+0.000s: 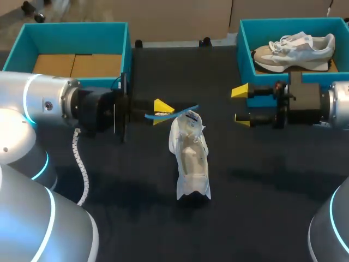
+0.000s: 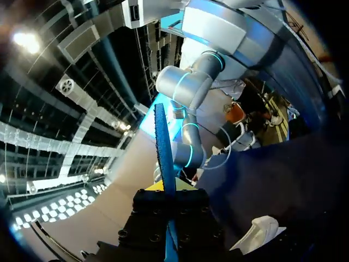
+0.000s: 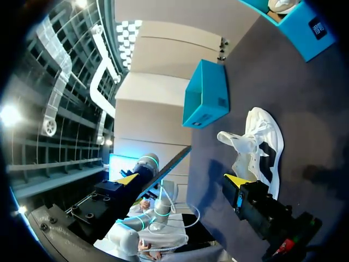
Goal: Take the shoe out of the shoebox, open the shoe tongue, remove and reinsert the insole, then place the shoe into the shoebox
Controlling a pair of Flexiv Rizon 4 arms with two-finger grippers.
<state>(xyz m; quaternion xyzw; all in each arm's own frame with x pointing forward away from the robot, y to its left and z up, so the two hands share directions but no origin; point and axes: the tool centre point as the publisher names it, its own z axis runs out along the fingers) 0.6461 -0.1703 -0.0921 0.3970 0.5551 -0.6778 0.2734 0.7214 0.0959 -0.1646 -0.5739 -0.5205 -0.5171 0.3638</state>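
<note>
The left claw (image 1: pixel 162 112) sits just left of the frame's centre in the head view, its yellow tips pressed onto a blue insole (image 1: pixel 180 112) that sticks out to the right, above the toe end of the white shoe (image 1: pixel 191 158). The shoe lies on the dark table (image 1: pixel 272 180) at the middle of the frame, running lengthwise toward the lower edge, its tongue pulled open. The right claw (image 1: pixel 241 105) hangs right of centre with its tips spread and nothing between them. An empty teal shoebox (image 1: pixel 128 43) stands at the upper left. A second teal shoebox (image 1: pixel 245 49) at the upper right holds a beige sneaker (image 1: pixel 294 52).

In the left wrist view the left claw (image 2: pixel 165 191) pinches the blue insole (image 2: pixel 162 147), seen edge-on and reaching out ahead of the fingers. The white shoe (image 2: pixel 262 232) lies beside the claw on the table.

In the right wrist view the right claw (image 3: pixel 182 179) stands wide apart. The white shoe (image 3: pixel 262 147) lies on the table just ahead of one fingertip, apart from it. The empty teal shoebox (image 3: pixel 207 95) stands farther ahead.
</note>
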